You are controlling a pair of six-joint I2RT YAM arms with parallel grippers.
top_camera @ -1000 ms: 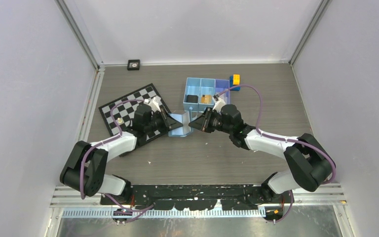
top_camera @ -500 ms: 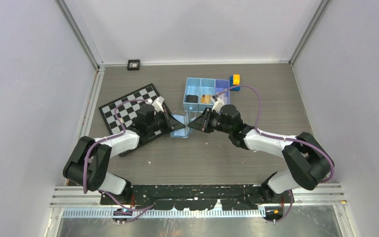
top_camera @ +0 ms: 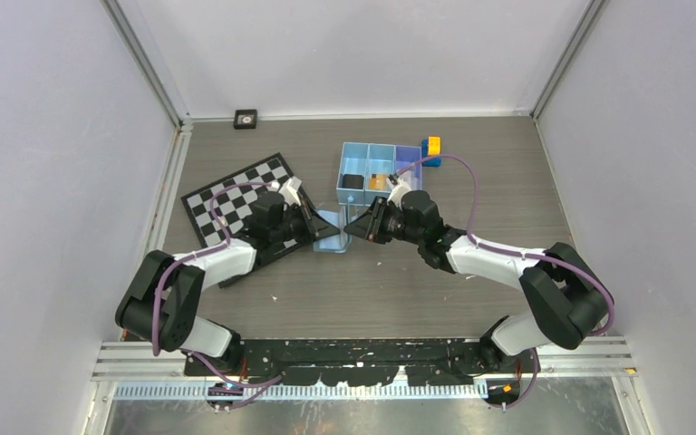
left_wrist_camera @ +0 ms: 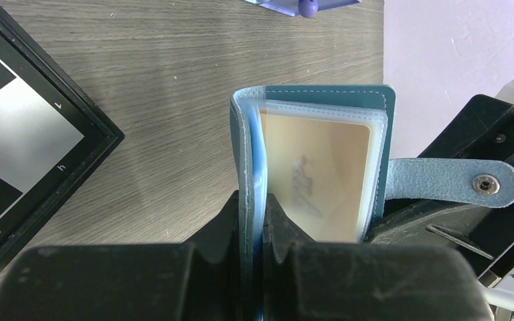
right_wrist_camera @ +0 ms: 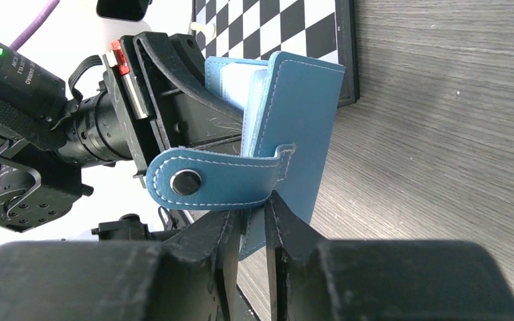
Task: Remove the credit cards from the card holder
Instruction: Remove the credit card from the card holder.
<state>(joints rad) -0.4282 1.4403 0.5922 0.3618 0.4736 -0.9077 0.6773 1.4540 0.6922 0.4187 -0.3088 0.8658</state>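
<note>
Fingers: left fingers clenched on one cover of the card holder, near its fold. Right fingers are opening at the edge of the opposite cover, desk showing through the gap between them. Both arms meet mid-desk, wrists facing each other.

Desk: grey wood grain, walled on three sides.

Chessboard: lies flat on the left part, turned at an angle, the left arm over its near corner.

Blue tray: three compartments, toward the back of the desk. Something dark sits in the left one, something orange-tan in the middle one.

Card holder: spread open, standing on edge between the two sets of fingers, just in front of the tray and beside the chessboard's corner. Whether it touches the desk, cannot tell.

Tan-brown card: inside a clear pocket, seated fully in, blurred dark marking on its face.

Closing strap: undone, round snap at its free end.

Yellow-and-blue block: just beside the tray's right end.
</note>
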